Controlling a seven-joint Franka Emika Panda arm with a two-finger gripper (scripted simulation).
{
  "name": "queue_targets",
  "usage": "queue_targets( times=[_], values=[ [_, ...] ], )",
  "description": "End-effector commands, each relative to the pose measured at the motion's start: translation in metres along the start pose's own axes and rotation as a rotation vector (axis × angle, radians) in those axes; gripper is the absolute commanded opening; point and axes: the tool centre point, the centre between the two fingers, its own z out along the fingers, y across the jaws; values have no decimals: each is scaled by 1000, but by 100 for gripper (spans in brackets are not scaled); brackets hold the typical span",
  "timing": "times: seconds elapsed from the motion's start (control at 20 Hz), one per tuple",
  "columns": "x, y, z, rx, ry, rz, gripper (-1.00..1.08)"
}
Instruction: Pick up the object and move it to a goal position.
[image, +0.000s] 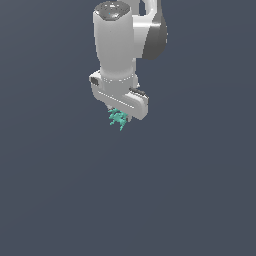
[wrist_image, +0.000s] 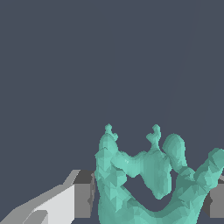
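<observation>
The object (image: 118, 119) is a tiny teal-green irregular piece with short prongs, sitting right under the white hand of the arm in the exterior view. In the wrist view the object (wrist_image: 144, 183) fills the space between the two grey finger pads (wrist_image: 83, 199), which press against its sides. My gripper (wrist_image: 148, 201) is shut on it. From the exterior view the gripper (image: 120, 114) has its fingers mostly hidden by the hand and the object.
A plain dark grey-blue ground (image: 190, 190) surrounds the arm on every side. No other objects or edges show in either view.
</observation>
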Motion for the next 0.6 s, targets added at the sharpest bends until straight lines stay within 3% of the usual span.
queue_targets(
  times=[0.0, 0.55],
  values=[
    [13, 4, -22, -1, -1, -1, -100],
    [62, 15, -95, -1, -1, -1, -100]
  ],
)
